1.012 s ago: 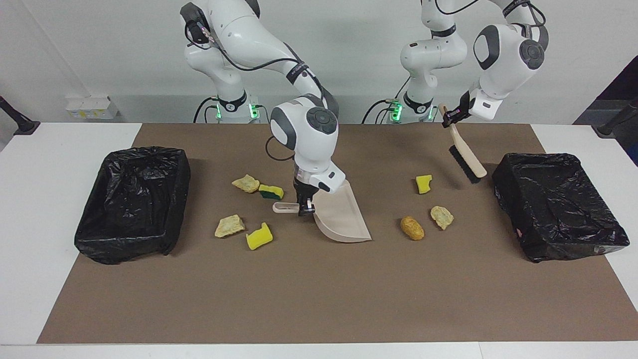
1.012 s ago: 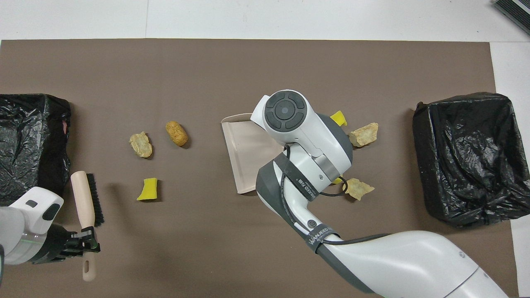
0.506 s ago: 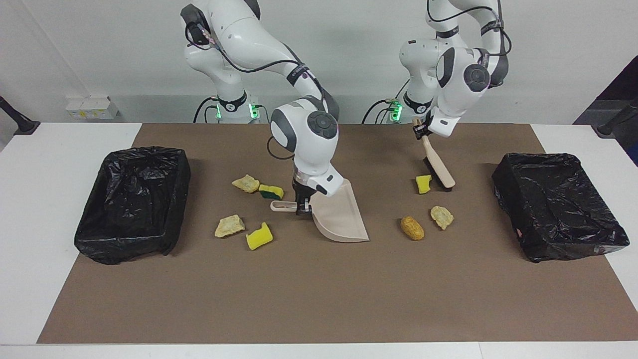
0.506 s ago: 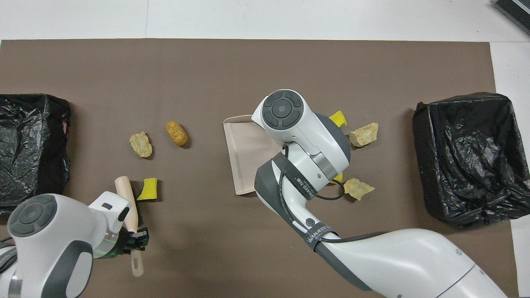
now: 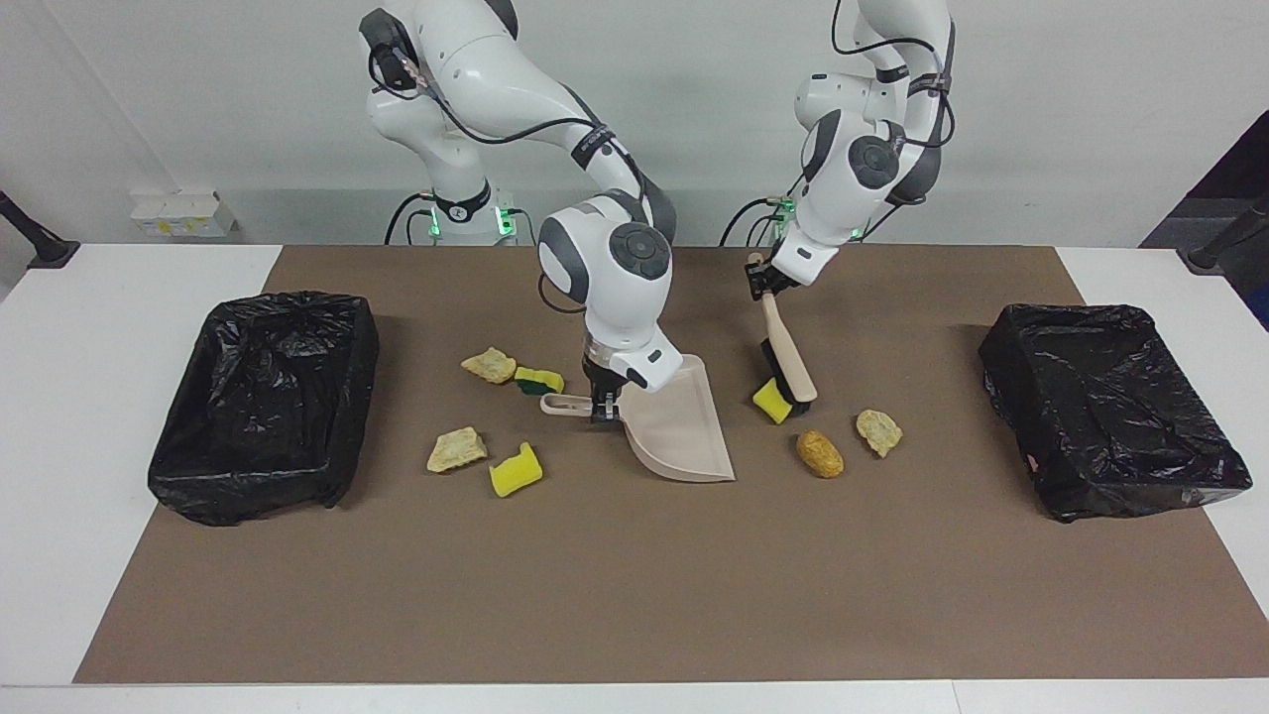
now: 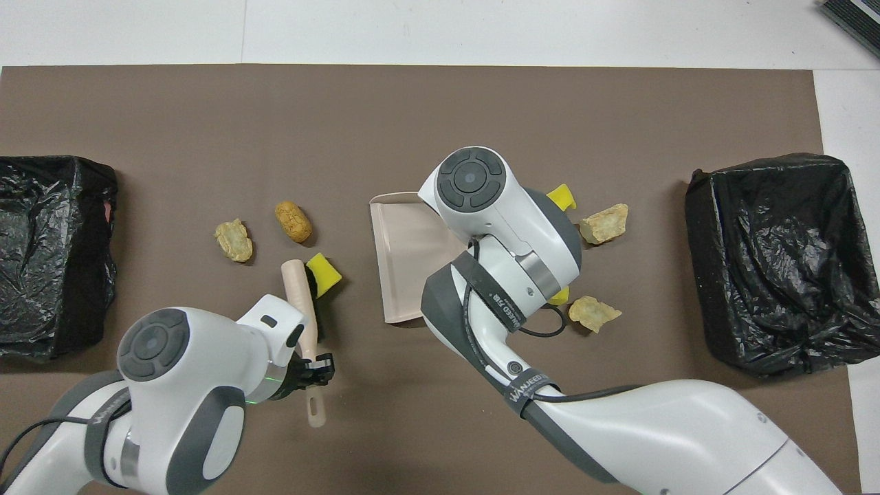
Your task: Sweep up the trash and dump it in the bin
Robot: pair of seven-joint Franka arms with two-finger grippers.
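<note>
Facing view: left gripper (image 5: 758,281) clamps wooden-handled black-bristle brush (image 5: 786,359), centre frame, bristles touching yellow sponge scrap (image 5: 768,402); risks skidding past beige plastic dustpan (image 5: 679,428).
Overhead view: right gripper, hidden beneath its wrist, grips dustpan handle, centre.

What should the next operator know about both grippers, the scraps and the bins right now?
Left gripper: shut on the beige wooden brush, bristles against a yellow sponge piece beside the dustpan's mouth.
Right gripper: shut on the beige plastic dustpan, resting on the mat.
Done: nothing in the pan or visible in the black-lined bins.
Left: sponge, brown lump and pale chunk on the brush side; four scraps at the right arm's end.
</note>
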